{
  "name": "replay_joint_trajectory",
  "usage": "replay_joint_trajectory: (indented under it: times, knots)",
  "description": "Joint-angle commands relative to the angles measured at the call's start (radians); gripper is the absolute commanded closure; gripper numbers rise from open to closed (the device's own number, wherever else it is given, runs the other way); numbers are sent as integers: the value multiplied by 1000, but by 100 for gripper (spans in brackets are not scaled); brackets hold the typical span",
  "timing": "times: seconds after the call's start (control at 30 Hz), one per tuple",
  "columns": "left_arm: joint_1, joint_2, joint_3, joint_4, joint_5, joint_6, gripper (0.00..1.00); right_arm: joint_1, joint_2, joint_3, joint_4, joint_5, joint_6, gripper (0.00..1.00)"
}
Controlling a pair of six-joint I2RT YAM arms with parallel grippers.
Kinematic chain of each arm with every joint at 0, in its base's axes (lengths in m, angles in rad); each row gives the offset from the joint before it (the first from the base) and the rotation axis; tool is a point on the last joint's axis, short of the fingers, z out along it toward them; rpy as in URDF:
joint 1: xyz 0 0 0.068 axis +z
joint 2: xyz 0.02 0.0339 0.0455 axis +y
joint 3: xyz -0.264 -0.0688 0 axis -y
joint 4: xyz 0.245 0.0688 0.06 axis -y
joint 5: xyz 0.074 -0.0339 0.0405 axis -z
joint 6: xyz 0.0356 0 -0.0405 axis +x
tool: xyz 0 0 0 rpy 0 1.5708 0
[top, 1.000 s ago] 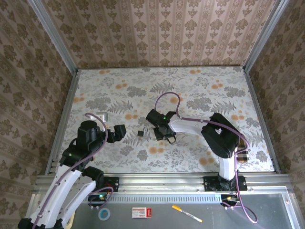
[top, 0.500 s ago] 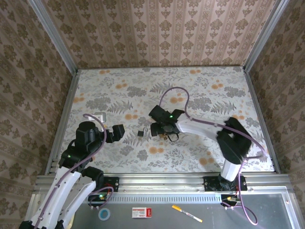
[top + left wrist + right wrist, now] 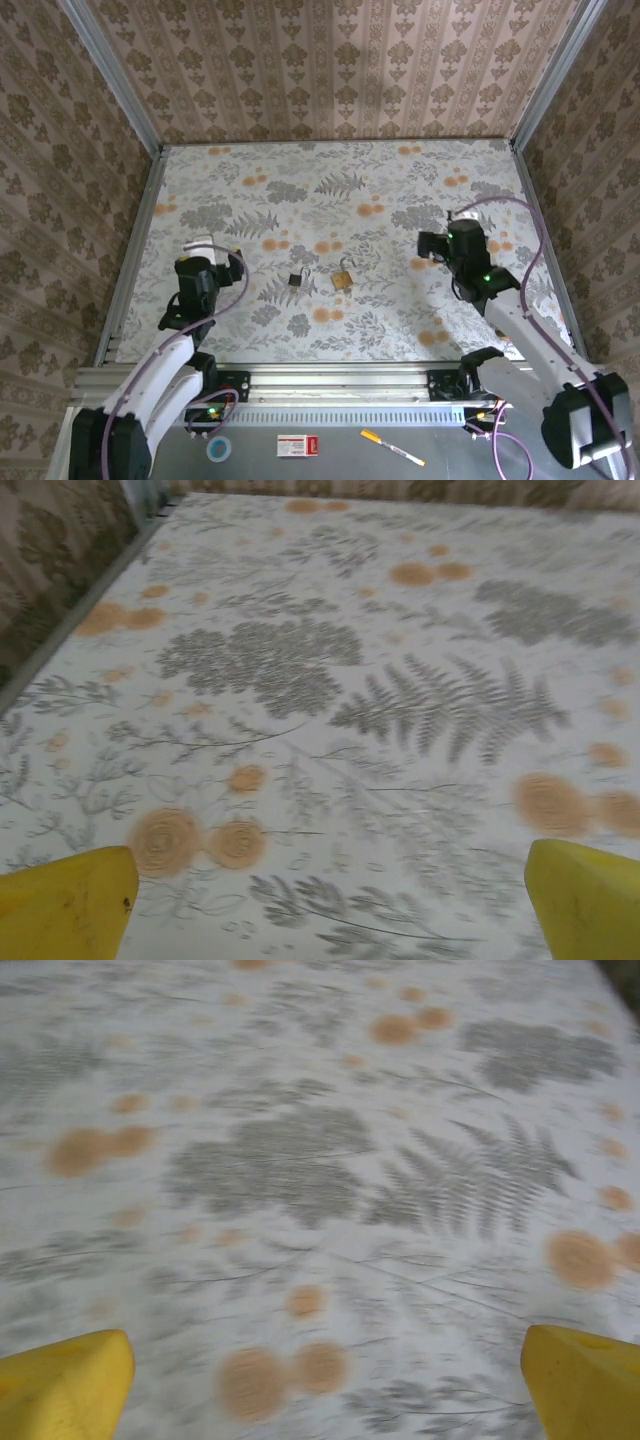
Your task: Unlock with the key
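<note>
The tiny black-headed key with a thin metal blade point(image 3: 297, 279) lies on the floral-printed table point(image 3: 400, 180) just left of the brass padlock with a silvery shackle point(image 3: 342, 280), both between the left gripper point(image 3: 214, 258) and the right gripper point(image 3: 422, 256).

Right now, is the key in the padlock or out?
Out. In the top view the key lies on the table, with a clear gap between it and the padlock.
</note>
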Motion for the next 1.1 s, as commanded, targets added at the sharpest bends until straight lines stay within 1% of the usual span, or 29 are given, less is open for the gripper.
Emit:
replay_joint_trajectory:
  times: [0.0,0.07,0.1,0.13,0.17,0.2,0.23,0.3,0.33,0.37,0.4,0.43,0.47,0.5,0.53,0.57,0.67,1.07]
  knots:
    - [70,158,-2,414,-83,182,0,-96,21,-151,434,-6,-107,0]
    - [118,307,-2,536,-23,224,0,-118,116,-229,652,8,-129,0]
    - [132,373,-17,631,11,238,0,-121,174,-247,727,14,-139,0]
    - [149,456,-38,779,52,262,0,-118,229,-253,811,22,-154,0]
    - [154,518,-59,904,94,256,0,-113,246,-246,829,-4,-173,0]
    - [177,561,-65,955,174,224,0,-113,275,-260,923,-18,-185,0]
    - [192,616,-60,1002,247,229,0,-116,325,-278,1038,-27,-179,0]
    - [191,754,-29,1057,289,240,0,-138,451,-269,1131,-91,-169,0]
    - [190,800,8,1072,301,262,0,-138,544,-271,1219,-106,-173,0]
    - [187,763,42,966,296,257,0,-135,626,-270,1327,-110,-184,0]
    - [200,737,85,848,313,238,0,-136,630,-260,1321,-106,-185,0]
    - [212,753,133,768,293,224,0,-142,572,-205,1115,-75,-159,0]
    - [221,756,185,687,233,196,0,-154,572,-125,957,-33,-115,0]
    - [222,739,187,624,244,180,0,-139,590,-136,1015,-28,-139,0]
    - [225,757,179,673,240,193,0,-143,591,-142,1029,-42,-142,0]
    - [223,753,180,681,241,191,0,-144,579,-138,999,-44,-136,0]
    - [224,753,180,670,242,188,0,-144,588,-148,1031,-62,-147,0]
    - [225,755,177,679,243,192,0,-153,585,-152,1033,-74,-137,0]
